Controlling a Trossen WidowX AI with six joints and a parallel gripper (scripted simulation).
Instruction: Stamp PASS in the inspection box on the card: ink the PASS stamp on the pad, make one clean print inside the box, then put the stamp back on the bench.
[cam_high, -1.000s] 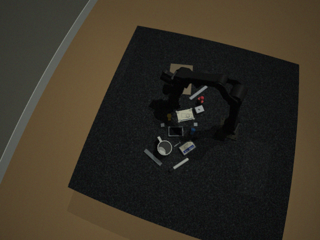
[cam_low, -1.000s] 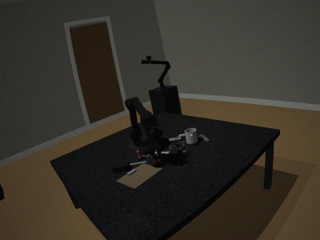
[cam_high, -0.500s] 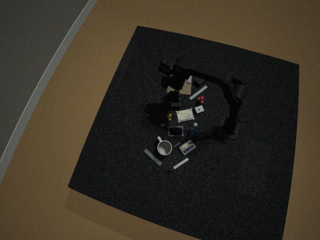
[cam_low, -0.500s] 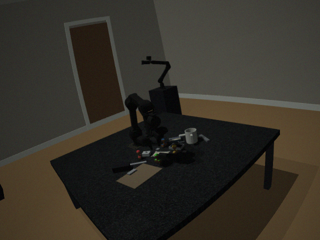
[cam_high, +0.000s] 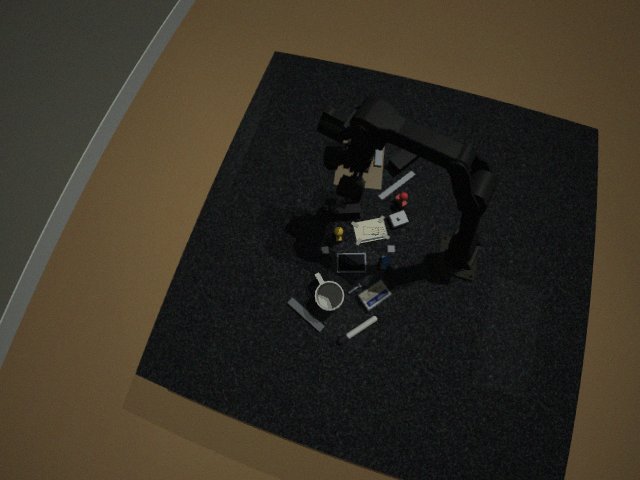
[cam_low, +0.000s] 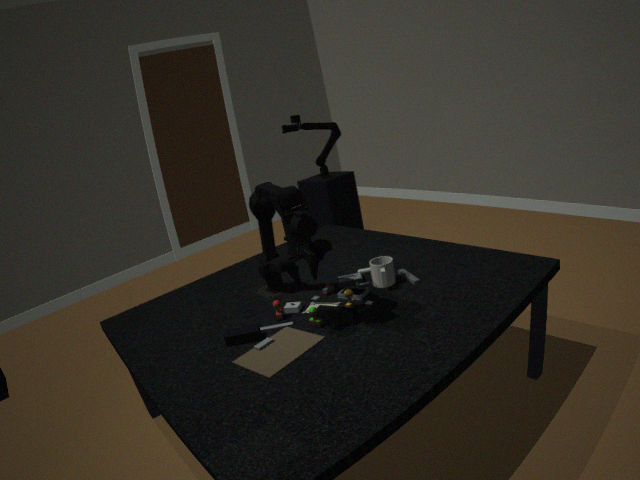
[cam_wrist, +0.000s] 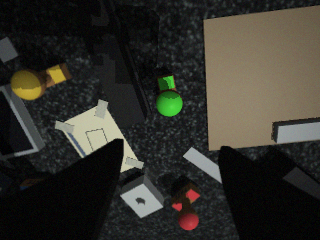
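Note:
My gripper (cam_wrist: 171, 149) is open and empty above the bench. The green stamp (cam_low: 313, 315) (cam_wrist: 169, 103) stands on the bench beyond the fingertips, clear of both fingers; the top view does not show it. The cream card (cam_high: 360, 227) (cam_wrist: 82, 125) is taped at its corners. Its box outline shows in the wrist view, partly cut off by a finger; small dark marks in the top view are too small to read. The dark ink pad in a silver rim (cam_high: 351, 253) lies beside the card. No stamp's lettering is readable.
A red stamp (cam_high: 403, 196) (cam_wrist: 188, 220), yellow stamp (cam_high: 338, 232) (cam_wrist: 27, 85) and blue stamp (cam_high: 385, 262) stand around the card. A white block (cam_high: 398, 219) (cam_wrist: 141, 200) sits beside it. A mug (cam_high: 329, 296) (cam_low: 382, 272), white marker (cam_high: 361, 327) and tan sheet (cam_low: 268, 361) (cam_wrist: 260, 75) lie farther out.

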